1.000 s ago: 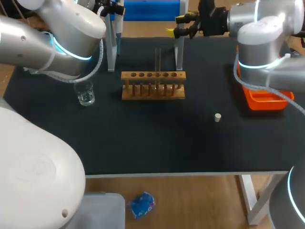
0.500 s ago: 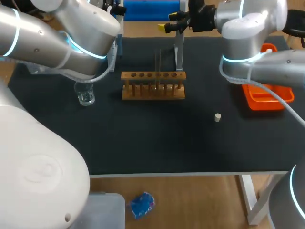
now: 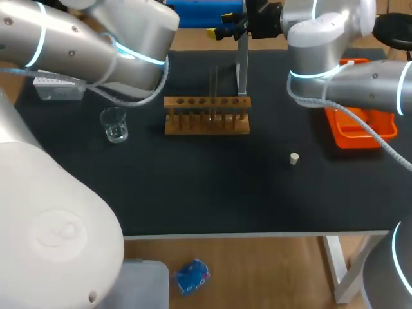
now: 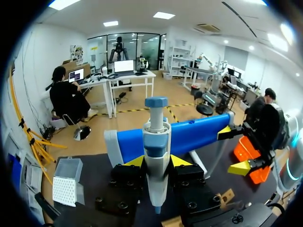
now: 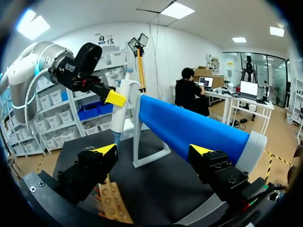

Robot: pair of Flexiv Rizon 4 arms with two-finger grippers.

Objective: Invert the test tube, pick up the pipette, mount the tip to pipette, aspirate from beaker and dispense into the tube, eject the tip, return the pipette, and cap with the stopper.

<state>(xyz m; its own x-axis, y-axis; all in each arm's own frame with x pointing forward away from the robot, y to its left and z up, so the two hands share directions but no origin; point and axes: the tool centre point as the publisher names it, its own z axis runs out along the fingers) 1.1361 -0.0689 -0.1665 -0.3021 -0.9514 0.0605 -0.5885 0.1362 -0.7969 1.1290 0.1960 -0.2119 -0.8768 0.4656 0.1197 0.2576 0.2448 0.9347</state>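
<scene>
Laboratory, bench-chemistry type, robot-tended. Black desk (image 3: 212,193) carries: wooden test-tube rack (image 3: 206,114), glass beaker (image 3: 114,125), box of pipette tips (image 4: 65,182), small stopper (image 3: 293,158), orange tray (image 3: 360,132). Also present: one blue-and-white pipette (image 4: 156,156).

My left fingertips (image 4: 178,161) are yellow against the white pipette (image 4: 156,156) with its blue cap. The rack (image 3: 206,114) is tan wood on the black table (image 3: 225,193), the tray (image 3: 360,132) orange, the stopper (image 3: 294,158) cream.
</scene>
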